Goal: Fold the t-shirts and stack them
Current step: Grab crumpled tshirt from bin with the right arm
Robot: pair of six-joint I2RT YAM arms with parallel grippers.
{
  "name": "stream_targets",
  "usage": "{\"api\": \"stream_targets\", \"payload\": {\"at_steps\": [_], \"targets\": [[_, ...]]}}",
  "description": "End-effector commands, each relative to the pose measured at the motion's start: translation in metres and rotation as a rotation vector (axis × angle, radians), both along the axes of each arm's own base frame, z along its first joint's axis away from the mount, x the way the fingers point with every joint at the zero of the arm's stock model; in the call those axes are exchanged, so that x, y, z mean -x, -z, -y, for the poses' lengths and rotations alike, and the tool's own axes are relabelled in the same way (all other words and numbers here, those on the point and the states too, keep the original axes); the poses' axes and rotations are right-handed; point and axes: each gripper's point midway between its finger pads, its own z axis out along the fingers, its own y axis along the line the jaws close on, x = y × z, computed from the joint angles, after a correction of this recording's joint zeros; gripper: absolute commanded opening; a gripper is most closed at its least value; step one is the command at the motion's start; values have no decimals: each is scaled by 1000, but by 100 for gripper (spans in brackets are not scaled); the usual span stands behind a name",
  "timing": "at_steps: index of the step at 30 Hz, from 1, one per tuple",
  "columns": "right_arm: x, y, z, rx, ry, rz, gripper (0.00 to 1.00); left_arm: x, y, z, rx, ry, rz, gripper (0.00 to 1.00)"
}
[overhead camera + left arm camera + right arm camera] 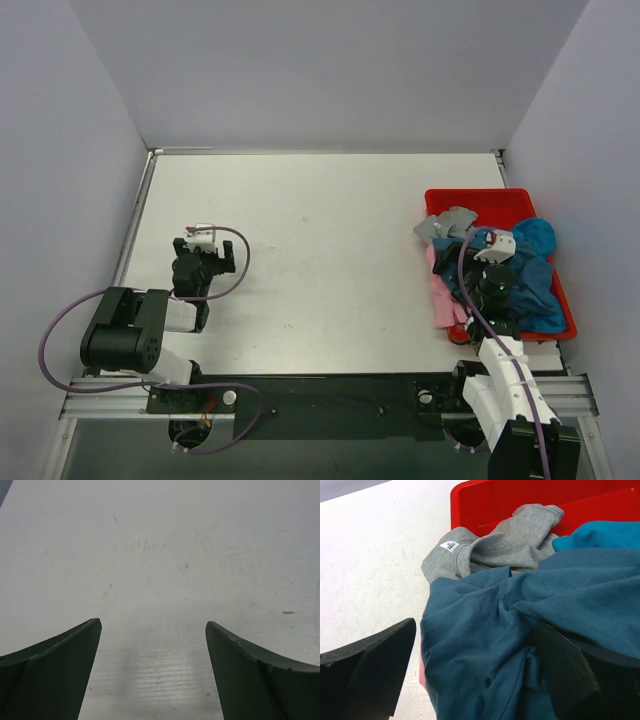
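Observation:
The t-shirts lie in a crumpled pile in and over the red tray [490, 202] at the right. A dark teal-blue one [485, 645] is on top, with a grey one [510, 540] behind it and a turquoise one [605, 532] to the right. A pink one [443, 298] hangs over the tray's left side onto the table. My right gripper [475, 625] is open low over the pile, its jaws straddling the dark teal cloth, and the right finger [565, 665] rests against a fold. Far to the left, my left gripper [153, 624] is open above the bare table [160, 555].
The red tray [485, 500] sits near the table's right edge, close to the right wall. White walls enclose the white table [330, 250] on three sides. The arm bases and a metal rail [330, 385] run along the near edge.

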Motion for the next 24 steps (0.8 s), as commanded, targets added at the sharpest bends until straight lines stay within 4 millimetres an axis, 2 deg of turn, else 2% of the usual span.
{"api": "stream_targets", "payload": {"at_steps": [1, 9, 10, 11, 12, 13, 14, 15, 16, 17, 18, 19, 20, 21, 22, 23, 24], "targets": [[-5, -27, 4, -15, 23, 39, 100, -9, -19, 2, 9, 4, 63, 97], [1, -59, 10, -148, 127, 85, 100, -9, -20, 1, 12, -1, 66, 97], [2, -67, 8, -154, 117, 88, 100, -15, -29, -3, 8, -26, 71, 97], [7, -63, 2, -156, 90, 51, 100, -14, -16, -7, 22, -61, -13, 97], [7, -76, 1, -151, 78, 55, 100, -29, -37, -18, 48, -141, -6, 97], [12, -70, -3, -148, 61, 4, 100, -26, -19, -24, 36, -178, -142, 97], [13, -83, -2, -144, 61, 2, 100, -48, -47, -26, 37, -170, -118, 97], [21, -69, 0, -149, 86, -94, 100, -42, -32, -27, -26, -136, -229, 97], [21, -84, 2, -153, 105, -98, 98, -58, -54, -22, -20, -110, -209, 97], [30, -61, 8, -157, 156, -229, 93, -50, -42, -8, -52, 14, -303, 97], [30, -73, 12, -152, 180, -239, 90, -60, -66, -4, -55, 71, -279, 97], [42, -47, 19, -141, 238, -385, 84, -50, -61, 8, -46, 157, -350, 97], [42, -55, 27, -125, 283, -403, 81, -48, -75, 12, -51, 194, -359, 97], [54, -37, 38, -95, 359, -525, 79, -37, -77, 25, -54, 291, -396, 97], [55, -38, 45, -71, 394, -552, 79, -37, -94, 29, -59, 324, -378, 97], [58, -28, 48, -50, 406, -615, 79, -27, -94, 35, -55, 368, -414, 97], [55, -29, 51, -38, 420, -627, 79, -28, -108, 38, -61, 393, -394, 97]]}}
